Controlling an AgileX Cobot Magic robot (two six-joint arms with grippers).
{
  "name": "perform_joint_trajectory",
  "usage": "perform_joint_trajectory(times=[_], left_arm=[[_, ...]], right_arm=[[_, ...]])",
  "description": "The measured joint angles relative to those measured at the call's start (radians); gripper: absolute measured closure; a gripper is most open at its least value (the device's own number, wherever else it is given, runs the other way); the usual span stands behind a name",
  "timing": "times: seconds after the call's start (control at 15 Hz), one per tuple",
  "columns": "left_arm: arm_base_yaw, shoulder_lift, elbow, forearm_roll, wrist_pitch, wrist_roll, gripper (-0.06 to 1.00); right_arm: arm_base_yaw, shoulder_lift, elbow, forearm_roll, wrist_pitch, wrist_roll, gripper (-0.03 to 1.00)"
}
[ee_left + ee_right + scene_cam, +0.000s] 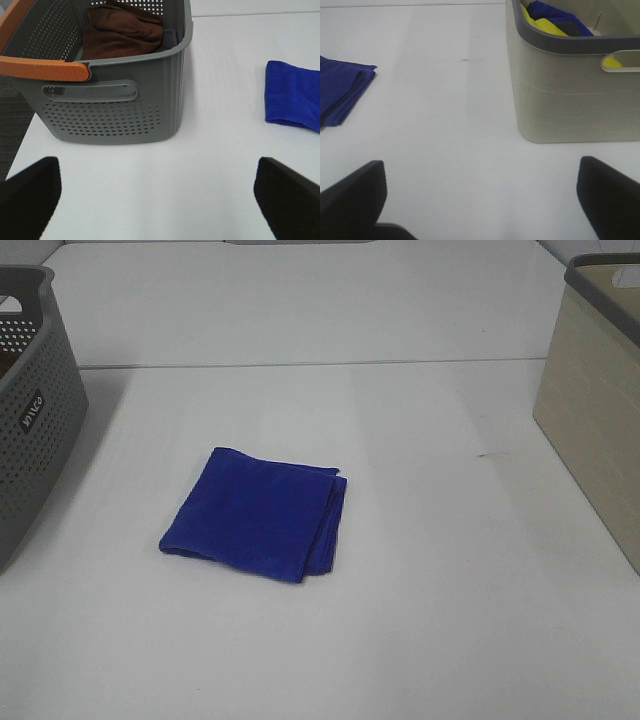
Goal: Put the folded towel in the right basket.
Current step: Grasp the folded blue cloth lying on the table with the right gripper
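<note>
Item: folded towel [255, 515], blue, lying flat on the white bench [430, 620], lower centre-left of the exterior high view, well apart from both baskets, its layered edges turned toward the right. Left pincer [159, 200]: spread wide, empty. Right pincer [481, 200]: spread wide, empty; neither shows in the high view. Hazards, as judged: a pinch on the top layer alone would likely let the fold fall open in the lift; a shallow grasp may drop it on the way; a low carry could catch the grey rim of the right basket [595, 420], leaving the cloth draped over the wall. Containers: right basket, beige, right edge of the high view, holding yellow cloth [542, 26] and blue cloth [556, 12]; left basket [35, 410], grey perforated, left edge, orange handle [45, 67], holding brown cloth [122, 32]
</note>
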Motion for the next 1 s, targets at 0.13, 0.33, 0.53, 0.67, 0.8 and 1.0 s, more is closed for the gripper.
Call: perform_joint_trajectory(times=[0.13,0.33,0.53,0.67,0.8,1.0], left_arm=[[0.0,0.0,0.0,0.0,0.0,0.0,-0.03],[0.0,0.0,0.0,0.0,0.0,0.0,-0.03],[0.0,0.0,0.0,0.0,0.0,0.0,-0.03],[0.0,0.0,0.0,0.0,0.0,0.0,-0.03],[0.0,0.0,0.0,0.0,0.0,0.0,-0.03],[0.0,0.0,0.0,0.0,0.0,0.0,-0.03]], right_arm=[[0.0,0.0,0.0,0.0,0.0,0.0,-0.02],[0.0,0.0,0.0,0.0,0.0,0.0,-0.02],[0.0,0.0,0.0,0.0,0.0,0.0,-0.02],[0.0,0.0,0.0,0.0,0.0,0.0,-0.02],[0.0,0.0,0.0,0.0,0.0,0.0,-0.02],[0.0,0.0,0.0,0.0,0.0,0.0,-0.02]])
